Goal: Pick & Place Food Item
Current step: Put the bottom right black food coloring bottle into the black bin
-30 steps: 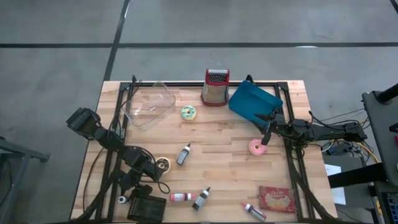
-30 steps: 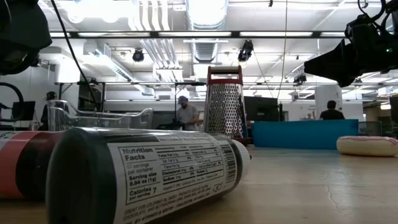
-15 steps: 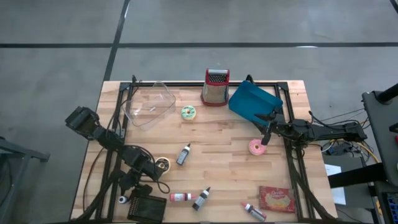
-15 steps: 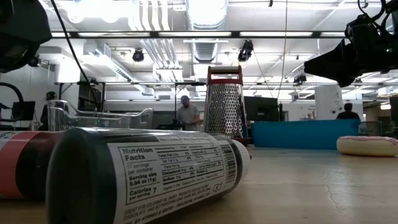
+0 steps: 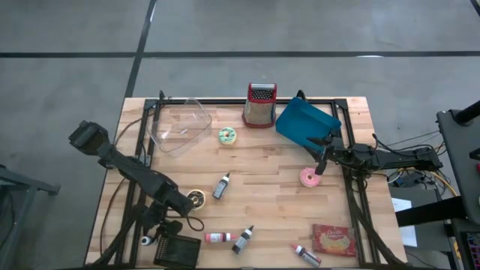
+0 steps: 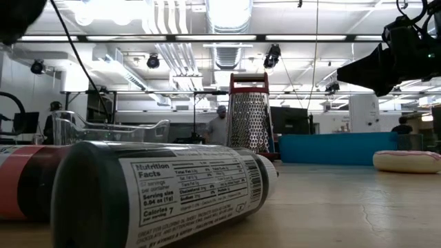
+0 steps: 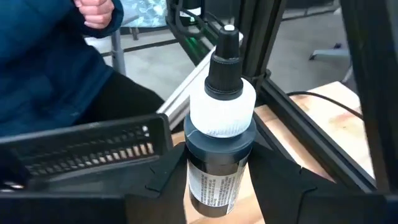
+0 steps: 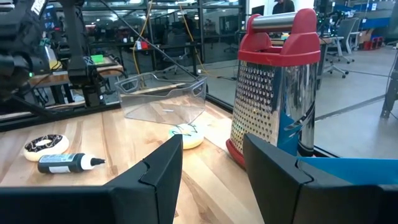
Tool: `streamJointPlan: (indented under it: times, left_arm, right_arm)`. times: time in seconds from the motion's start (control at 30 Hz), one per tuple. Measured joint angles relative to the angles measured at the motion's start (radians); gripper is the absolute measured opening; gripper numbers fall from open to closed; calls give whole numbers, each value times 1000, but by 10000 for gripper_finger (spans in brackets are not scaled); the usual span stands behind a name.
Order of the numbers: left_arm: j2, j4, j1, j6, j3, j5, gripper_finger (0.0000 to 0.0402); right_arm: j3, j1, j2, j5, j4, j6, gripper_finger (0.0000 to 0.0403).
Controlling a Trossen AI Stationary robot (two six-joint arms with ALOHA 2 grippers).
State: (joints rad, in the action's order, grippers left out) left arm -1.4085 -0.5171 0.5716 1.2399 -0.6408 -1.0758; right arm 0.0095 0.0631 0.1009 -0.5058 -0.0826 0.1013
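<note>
- While the left pincer [image 7: 217, 186] clasps the dark bottle [image 7: 221, 130] high on its body, at the worktop's [image 5: 262, 161] near-left corner, I would lift it straight and slowly, as the white-collared top looks heavy enough to tip.
- Steer clear of the black crate [image 7: 81, 149] just beside it.
- The left arm slants down from the worktop's left edge.
- The right pincer [image 5: 321, 163] waits partly open and empty, above the pink doughnut [image 5: 308, 178].
</note>
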Motion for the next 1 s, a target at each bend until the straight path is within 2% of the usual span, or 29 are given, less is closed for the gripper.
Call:
streamJointPlan:
  times: [0.17, 0.3, 0.5, 0.63, 0.73, 1.0]
  left_arm:
    - [101, -38, 0, -2, -24, 122, 165]
    - [147, -41, 0, 63, -38, 243, 165]
    - [171, -65, -1, 290, -40, 437, 165]
    - [173, -146, -1, 435, -47, 566, 165]
    - [166, -171, -4, 461, -63, 569, 165]
    - [151, -229, -4, 388, -164, 489, 165]
  right_arm:
    - [0, 0, 0, 0, 0, 0, 164]
    - [0, 0, 0, 0, 0, 0, 164]
    - [0, 0, 0, 0, 0, 0, 164]
    - [0, 0, 0, 0, 0, 0, 164]
    - [0, 0, 0, 0, 0, 0, 164]
    - [0, 0, 0, 0, 0, 0, 164]
